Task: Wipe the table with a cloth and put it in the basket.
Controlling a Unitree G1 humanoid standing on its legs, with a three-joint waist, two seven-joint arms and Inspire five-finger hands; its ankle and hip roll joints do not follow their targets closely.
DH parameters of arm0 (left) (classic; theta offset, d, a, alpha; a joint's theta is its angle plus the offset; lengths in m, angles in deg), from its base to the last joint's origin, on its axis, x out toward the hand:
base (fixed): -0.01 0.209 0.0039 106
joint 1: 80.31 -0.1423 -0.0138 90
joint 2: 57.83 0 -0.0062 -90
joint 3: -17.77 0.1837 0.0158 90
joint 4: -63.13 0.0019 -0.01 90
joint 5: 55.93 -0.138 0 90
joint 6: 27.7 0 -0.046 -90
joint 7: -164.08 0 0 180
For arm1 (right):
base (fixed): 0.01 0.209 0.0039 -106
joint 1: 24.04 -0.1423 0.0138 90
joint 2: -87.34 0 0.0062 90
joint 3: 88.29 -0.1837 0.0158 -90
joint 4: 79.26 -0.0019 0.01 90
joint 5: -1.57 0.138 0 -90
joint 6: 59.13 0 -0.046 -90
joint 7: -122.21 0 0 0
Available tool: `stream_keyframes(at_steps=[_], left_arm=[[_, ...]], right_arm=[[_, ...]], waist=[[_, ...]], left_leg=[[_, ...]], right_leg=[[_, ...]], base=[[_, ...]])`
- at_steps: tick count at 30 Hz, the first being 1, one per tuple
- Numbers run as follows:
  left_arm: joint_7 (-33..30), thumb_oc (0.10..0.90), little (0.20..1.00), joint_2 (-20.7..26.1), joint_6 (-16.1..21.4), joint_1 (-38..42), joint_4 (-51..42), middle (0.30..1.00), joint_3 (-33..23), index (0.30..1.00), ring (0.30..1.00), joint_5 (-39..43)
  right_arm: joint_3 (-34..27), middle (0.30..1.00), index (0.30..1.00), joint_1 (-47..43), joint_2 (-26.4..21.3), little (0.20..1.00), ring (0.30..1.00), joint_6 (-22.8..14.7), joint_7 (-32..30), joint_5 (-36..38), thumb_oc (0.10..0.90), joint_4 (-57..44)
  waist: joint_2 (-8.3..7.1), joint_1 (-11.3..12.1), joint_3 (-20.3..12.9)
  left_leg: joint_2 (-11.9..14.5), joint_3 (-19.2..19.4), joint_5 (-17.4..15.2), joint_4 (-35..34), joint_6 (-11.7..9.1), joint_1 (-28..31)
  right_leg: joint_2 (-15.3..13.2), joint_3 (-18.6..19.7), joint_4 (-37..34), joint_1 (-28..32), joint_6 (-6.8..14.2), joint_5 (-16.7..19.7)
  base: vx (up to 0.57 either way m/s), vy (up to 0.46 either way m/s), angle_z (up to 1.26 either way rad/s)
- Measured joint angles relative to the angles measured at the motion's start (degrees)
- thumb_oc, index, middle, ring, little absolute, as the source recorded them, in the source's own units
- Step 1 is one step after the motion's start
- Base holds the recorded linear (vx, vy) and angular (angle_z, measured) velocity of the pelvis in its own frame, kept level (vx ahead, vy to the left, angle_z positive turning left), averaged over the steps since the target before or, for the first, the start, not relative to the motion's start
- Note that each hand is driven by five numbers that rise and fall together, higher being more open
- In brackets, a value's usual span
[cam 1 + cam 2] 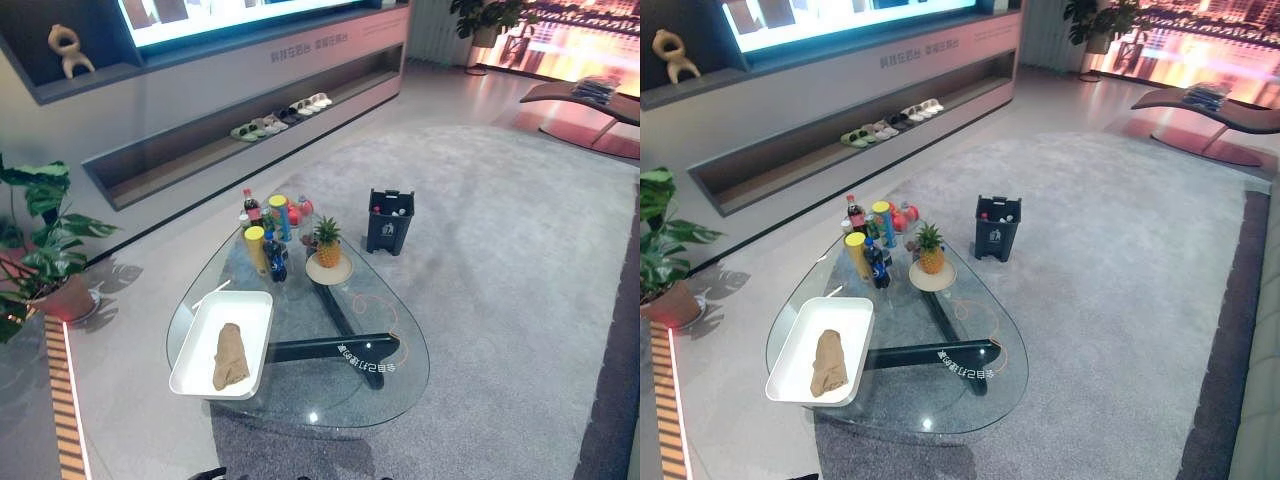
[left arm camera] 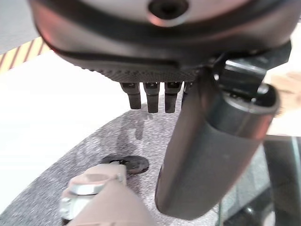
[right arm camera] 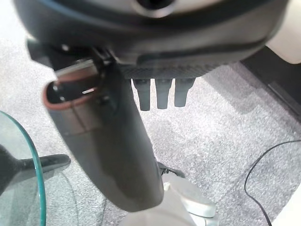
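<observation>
1. Two eye views, taken together: the cloth (image 1: pixel 230 357), brown and loosely bunched, lies in the white tray (image 1: pixel 196 350) on the glass table (image 1: pixel 400 372), near its left edge. Bottles (image 1: pixel 268 240) and a pineapple (image 1: pixel 327 243) stand at the far end; a dark bin (image 1: pixel 390 221) sits on the carpet beyond. Judged soft, light and limp, the cloth should be pinched at its raised middle fold, clear of the tray wall.
2. Left wrist view: the left hand (image 2: pixel 188 89) hangs above the carpet, fingers straight and relaxed, holding nothing. The table rim is cut off at the edge.
3. Right wrist view: the right hand (image 3: pixel 141 80) is likewise slack and empty beside the table rim. Whether the tray serves as the basket cannot be told.
</observation>
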Motion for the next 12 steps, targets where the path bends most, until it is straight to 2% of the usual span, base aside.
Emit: stream_keyframes(at_steps=[5, 12], left_arm=[[-0.3, 0.8, 0.9, -0.2, 0.0, 0.6, -0.8, 0.9, 2.1, 0.9, 0.9, 0.0], [-1.0, 0.8, 0.9, -1.2, -0.1, 0.8, -0.7, 0.9, 2.3, 0.9, 0.9, 0.0]], right_arm=[[1.6, 0.9, 0.9, -0.1, 0.0, 0.9, 0.9, 0.6, 0.0, -1.0, 0.8, -0.4], [2.4, 0.9, 0.9, -0.5, 0.0, 0.9, 0.9, 1.2, 0.0, -1.0, 0.8, -1.7]], waist=[[0.73, -0.6, -0.4], [0.62, -0.6, -0.4]], left_leg=[[0.1, 0.1, 0.2, 0.0, 0.2, 0.7], [0.1, 0.1, 0.2, 0.0, 0.2, 0.8]], right_leg=[[0.1, 0.1, 0.0, 0.4, -0.3, 0.2], [0.2, 0.1, 0.0, 0.4, -0.3, 0.2]], base=[[0.0, 0.0, 0.0], [0.0, 0.0, 0.0]])
